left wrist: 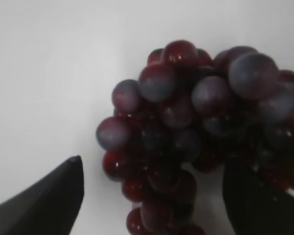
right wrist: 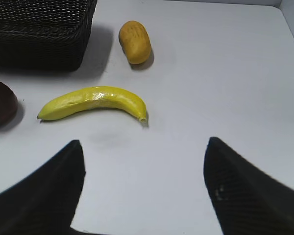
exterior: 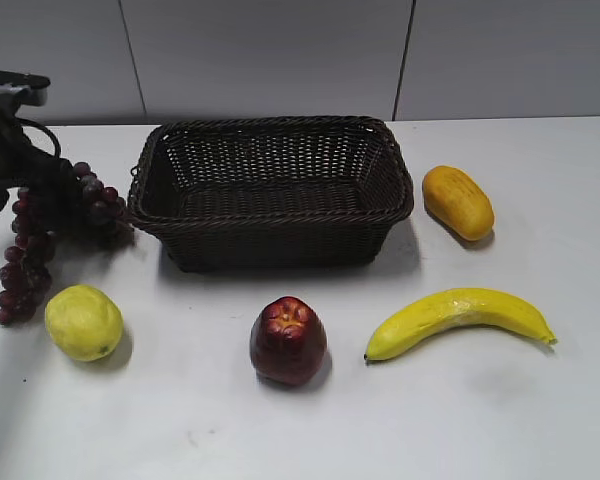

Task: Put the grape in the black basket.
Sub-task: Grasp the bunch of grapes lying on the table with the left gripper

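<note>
Purple grape bunch [left wrist: 196, 142] lies on the table just left of the black basket [exterior: 270, 190]. Left gripper [left wrist: 157, 196] is wide open around it, holding nothing. Go lower, squeeze the thick middle gently, then lift

White table [exterior: 540, 420] carrying black basket [exterior: 271, 190], grape [exterior: 40, 240], lemon [exterior: 83, 322], apple [exterior: 288, 340], banana [exterior: 458, 318], orange-yellow fruit [exterior: 458, 201].

The left arm [exterior: 5, 140] is chopped off by the exterior view's left edge and covers the top of the grape [exterior: 40, 240], so no telling whether its fingers actually touch. Left wrist view is blurry, bunch runs off frame. The apple [right wrist: 1, 103] is cut by the right wrist view's left edge.
</note>
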